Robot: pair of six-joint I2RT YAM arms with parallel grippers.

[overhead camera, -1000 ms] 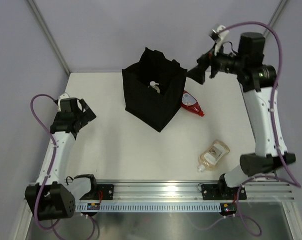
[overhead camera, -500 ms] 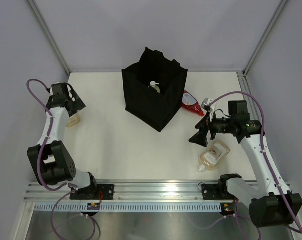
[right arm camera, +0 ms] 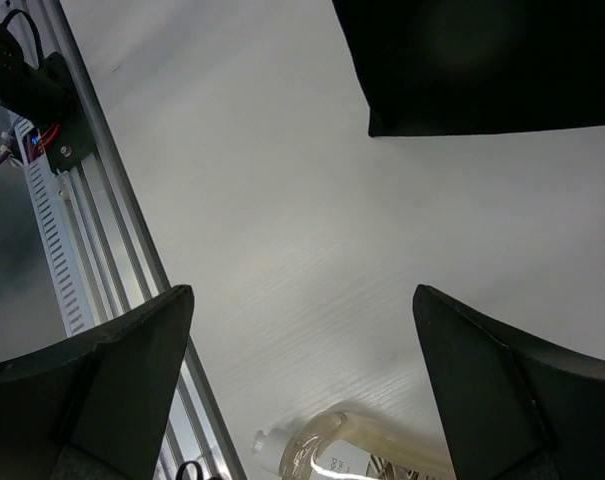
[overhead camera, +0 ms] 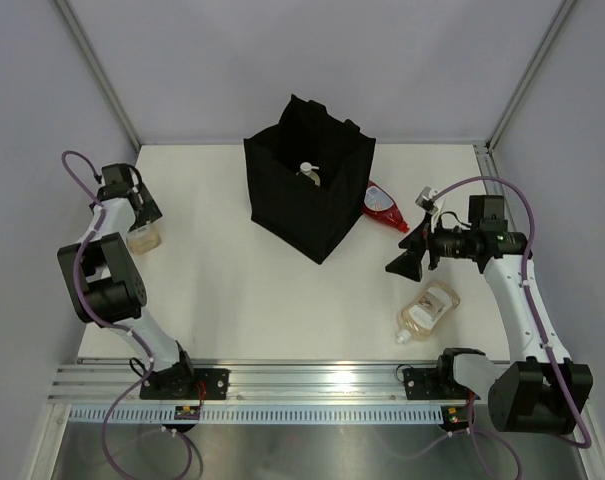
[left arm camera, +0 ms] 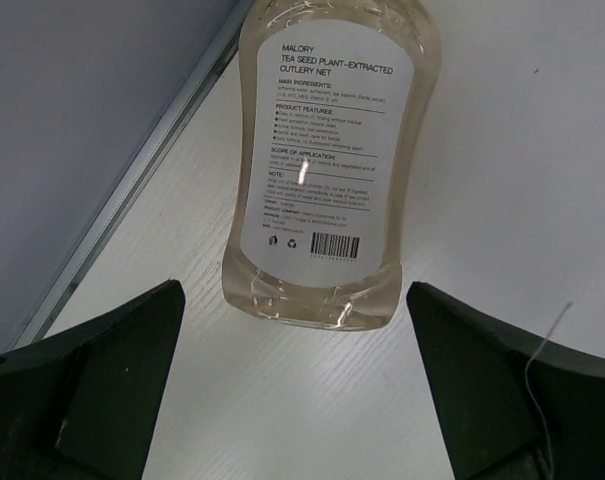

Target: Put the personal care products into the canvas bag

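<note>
We see our left claw (left arm camera: 294, 298) spread wide, bottle (left arm camera: 327, 150) flat just ahead, base nearest, long axis running straight away.

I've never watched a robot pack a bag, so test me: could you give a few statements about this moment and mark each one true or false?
1. The black bag already has a white-capped bottle in it. True.
2. The red bottle is inside the bag. False: it lies on the table beside the bag.
3. The left tool is open, with a pale labelled bottle lying in front of it. True.
4. The right tool grips the amber bottle. False: it is open and empty, and that bottle lies on the table.
</note>
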